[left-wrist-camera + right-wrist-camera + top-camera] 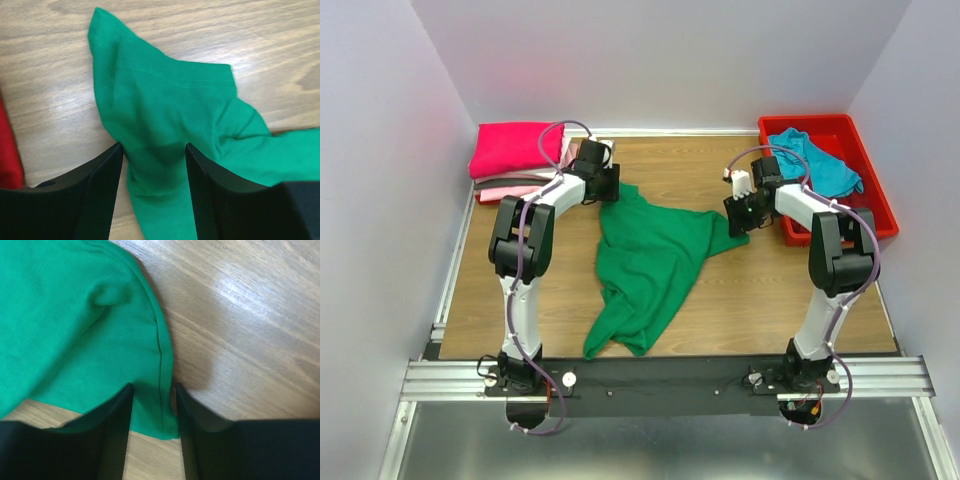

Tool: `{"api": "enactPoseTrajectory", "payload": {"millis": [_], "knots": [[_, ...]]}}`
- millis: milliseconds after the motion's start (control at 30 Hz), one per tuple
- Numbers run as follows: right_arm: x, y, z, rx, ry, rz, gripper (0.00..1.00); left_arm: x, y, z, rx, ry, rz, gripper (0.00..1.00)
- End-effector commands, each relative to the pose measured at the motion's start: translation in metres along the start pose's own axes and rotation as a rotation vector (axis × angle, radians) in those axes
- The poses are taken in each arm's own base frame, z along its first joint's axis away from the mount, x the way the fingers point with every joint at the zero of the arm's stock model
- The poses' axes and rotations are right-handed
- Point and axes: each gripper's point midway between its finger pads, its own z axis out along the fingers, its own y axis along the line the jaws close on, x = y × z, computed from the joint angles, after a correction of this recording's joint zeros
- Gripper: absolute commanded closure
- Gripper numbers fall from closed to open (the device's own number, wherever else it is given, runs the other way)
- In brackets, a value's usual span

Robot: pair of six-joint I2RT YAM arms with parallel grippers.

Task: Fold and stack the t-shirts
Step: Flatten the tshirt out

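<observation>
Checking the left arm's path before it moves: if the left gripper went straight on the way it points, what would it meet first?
The green t-shirt. Its cloth already lies between the left gripper fingers and runs on ahead of them, with bare table beyond. Whether the gripper is clamped on the cloth is unclear.
</observation>
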Motion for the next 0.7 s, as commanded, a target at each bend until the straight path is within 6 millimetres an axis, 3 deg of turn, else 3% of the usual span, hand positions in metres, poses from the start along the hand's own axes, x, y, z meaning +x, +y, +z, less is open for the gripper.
{"api": "enactPoseTrajectory", "payload": {"millis": [0, 200, 300, 367, 433, 467, 567, 600, 633, 667], "knots": [[-0.005, 0.003, -0.001, -0.029, -0.012, 0.011, 0.59, 0.014, 0.017, 0.007, -0.087, 0.061, 0.015, 0.39], [-0.005, 0.003, -0.005, -0.024, -0.017, 0.004, 0.87, 0.011, 0.029, 0.005, -0.159, 0.045, 0.031, 0.43], [-0.014, 0.003, -0.014, -0.02, -0.045, -0.015, 0.98, 0.012, 0.025, 0.01, -0.123, 0.049, 0.041, 0.77], [-0.026, 0.001, -0.03, 0.014, -0.086, -0.05, 1.0, 0.005, 0.016, 0.002, -0.084, 0.025, 0.042, 1.0], [-0.045, -0.001, -0.058, 0.06, -0.154, -0.095, 1.0, -0.007, 0.005, -0.01, -0.03, -0.027, 0.04, 1.0], [-0.053, -0.002, -0.071, 0.079, -0.183, -0.114, 1.0, -0.029, -0.001, -0.031, -0.02, -0.095, 0.044, 1.0], [-0.08, -0.004, -0.115, 0.144, -0.271, -0.179, 0.99, -0.066, -0.006, -0.074, -0.025, -0.218, 0.053, 1.0], [-0.098, -0.001, -0.146, 0.18, -0.343, -0.223, 1.0, -0.092, -0.013, -0.111, -0.01, -0.314, 0.055, 1.0], [-0.1, 0.0, -0.157, 0.195, -0.36, -0.236, 0.99, -0.105, -0.016, -0.132, -0.002, -0.369, 0.057, 1.0], [-0.114, 0.004, -0.189, 0.235, -0.425, -0.264, 0.99, -0.133, -0.02, -0.18, -0.009, -0.492, 0.054, 1.0]]}}
